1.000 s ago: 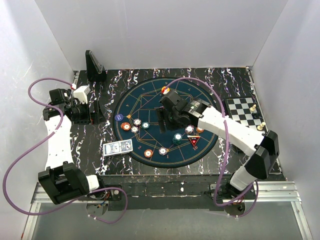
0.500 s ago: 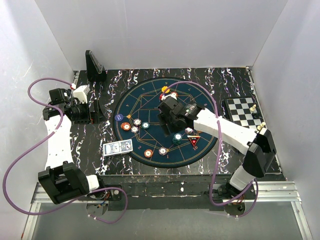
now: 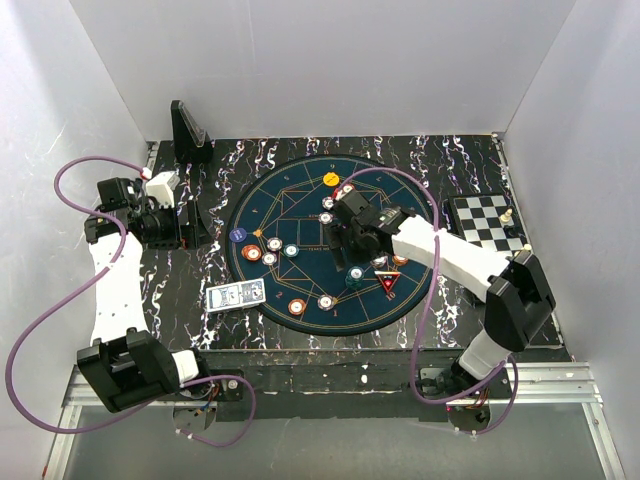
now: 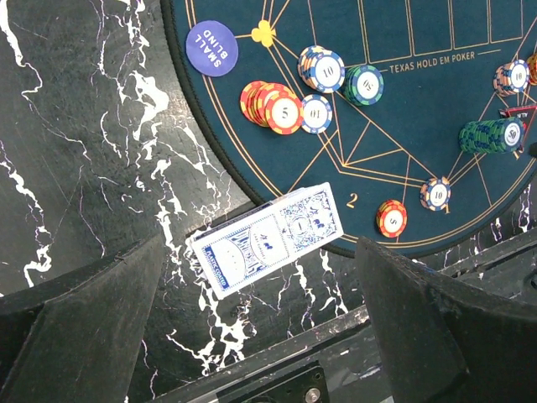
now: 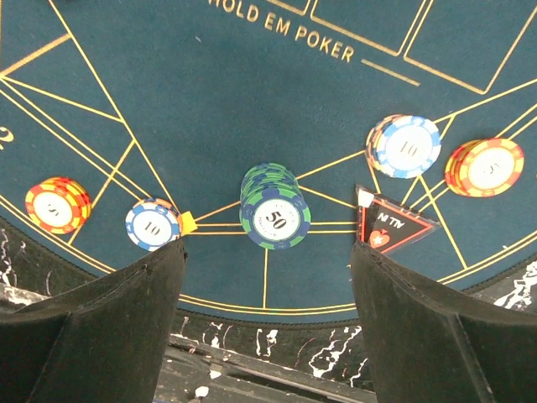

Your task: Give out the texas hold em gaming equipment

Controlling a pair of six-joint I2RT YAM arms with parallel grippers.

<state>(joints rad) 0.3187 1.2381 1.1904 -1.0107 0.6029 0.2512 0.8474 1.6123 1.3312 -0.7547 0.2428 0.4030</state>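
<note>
Change: right gripper (image 5: pixel 267 252) has come down lower over the round mat (image 3: pixel 300 190) over the last second, with its jaws spreading.
Card deck (image 4: pixel 267 238): blue-white patterned backs. It lies at the mat's near-left rim, half on the marbled black table (image 4: pixel 75 126).
Blue-white chip (image 5: pixel 153 224): marked "10", near the mat's near rim.
Green stack (image 5: pixel 274 207): top chip reads "50". It stands on the mat just beyond the right fingertips, untouched.
Triangular marker (image 5: pixel 388 225): red on black, reads "ALL IN" upside down, just right of the green stack.
Right gripper state: released and spread wide, gripping nothing.
Mat lettering: "TEXAS HOLD EM POKER" in gold.
Purple disc (image 4: pixel 211 48): reads "SMALL BLIND", at the mat's left edge.
Left gripper (image 4: pixel 260 248): fully spread and empty, hovering over the table left of the mat.
Chessboard (image 3: pixel 485 222): at the right, off the mat.
Black stand (image 3: pixel 188 130): upright in the far-left corner.
</note>
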